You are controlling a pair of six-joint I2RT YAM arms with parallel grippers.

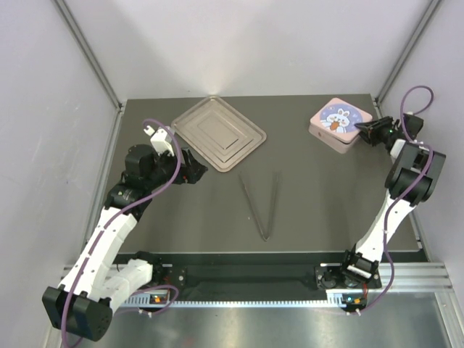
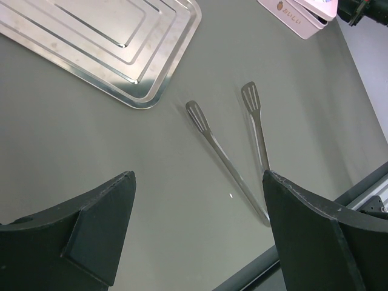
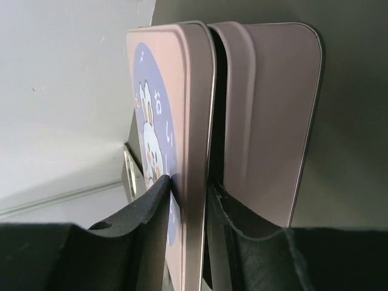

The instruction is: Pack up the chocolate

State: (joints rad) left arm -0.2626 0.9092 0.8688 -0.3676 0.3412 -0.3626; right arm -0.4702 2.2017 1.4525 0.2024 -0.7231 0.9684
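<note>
We see a tray (image 1: pixel 219 134) of bright, glossy metal with faint smudges, and tongs (image 2: pixel 225 159) of polished metal. The table (image 1: pixel 319 210) is matt dark grey and smooth. The pink box (image 1: pixel 339 125) looks like smooth, satin-painted tin. The left gripper (image 2: pixel 199 182) has matt black plastic fingers (image 2: pixel 97 236), rough-edged.

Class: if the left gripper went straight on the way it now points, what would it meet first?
Ahead of the left gripper lie the metal tongs, probably first; it may touch the table just short of them, depth being unclear.
</note>
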